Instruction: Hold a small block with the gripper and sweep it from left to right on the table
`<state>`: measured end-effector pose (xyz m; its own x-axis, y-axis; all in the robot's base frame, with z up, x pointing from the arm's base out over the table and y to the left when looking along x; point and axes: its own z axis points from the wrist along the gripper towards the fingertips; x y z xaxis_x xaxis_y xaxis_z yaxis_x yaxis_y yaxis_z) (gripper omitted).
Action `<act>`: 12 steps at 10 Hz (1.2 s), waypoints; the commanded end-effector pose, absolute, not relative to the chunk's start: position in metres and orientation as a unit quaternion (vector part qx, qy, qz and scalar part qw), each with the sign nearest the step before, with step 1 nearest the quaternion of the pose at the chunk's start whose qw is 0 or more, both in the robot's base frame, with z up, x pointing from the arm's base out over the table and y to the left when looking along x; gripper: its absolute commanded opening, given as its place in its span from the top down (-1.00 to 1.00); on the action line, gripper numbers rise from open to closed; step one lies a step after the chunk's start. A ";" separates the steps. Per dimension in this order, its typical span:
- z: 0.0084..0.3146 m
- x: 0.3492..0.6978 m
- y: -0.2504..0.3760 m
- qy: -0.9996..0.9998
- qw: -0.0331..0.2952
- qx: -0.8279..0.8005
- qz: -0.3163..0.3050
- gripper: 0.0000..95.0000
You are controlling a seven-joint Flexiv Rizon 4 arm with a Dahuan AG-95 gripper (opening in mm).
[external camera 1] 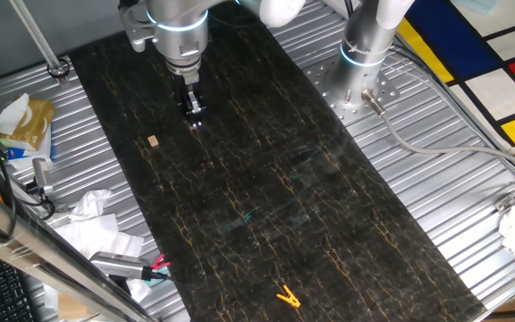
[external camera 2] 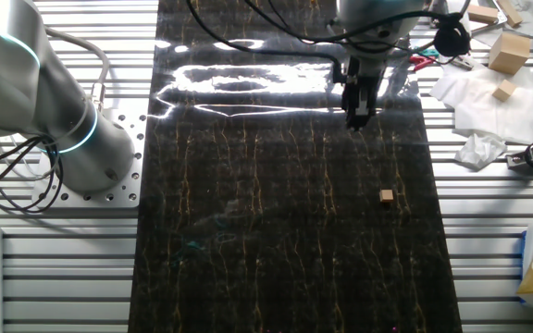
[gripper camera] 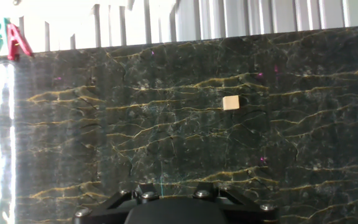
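The small block (external camera 1: 153,141) is a tiny tan cube lying alone on the dark veined table (external camera 1: 311,206). My gripper (external camera 1: 195,122) hangs well above the table, apart from the block, its black fingers close together with nothing between them. In the other fixed view the block (external camera 2: 387,195) lies below and slightly right of the gripper (external camera 2: 355,123). The hand view shows the block (gripper camera: 230,102) ahead and to the right. The gripper's black fingertips show at the bottom edge there.
The base of my silver arm (external camera 1: 365,45) stands on the ribbed metal beside the table. A yellow clip (external camera 1: 287,296) lies at the table's near end. Crumpled tissue and clutter (external camera 1: 92,219) line one side. Wooden blocks (external camera 2: 507,51) and a red-green clip (external camera 2: 424,63) sit near the gripper.
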<state>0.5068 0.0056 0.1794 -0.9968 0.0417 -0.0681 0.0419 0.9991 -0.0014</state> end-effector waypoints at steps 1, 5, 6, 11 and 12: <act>0.179 0.507 0.005 0.999 0.037 0.026 -0.019 0.20; 0.180 0.513 -0.006 0.998 0.060 0.023 -0.017 -0.20; 0.180 0.515 -0.011 0.998 0.058 0.022 -0.017 -0.20; 0.179 0.522 -0.030 0.998 0.057 0.026 -0.015 -0.20; 0.178 0.526 -0.033 0.998 0.058 0.024 -0.015 -0.20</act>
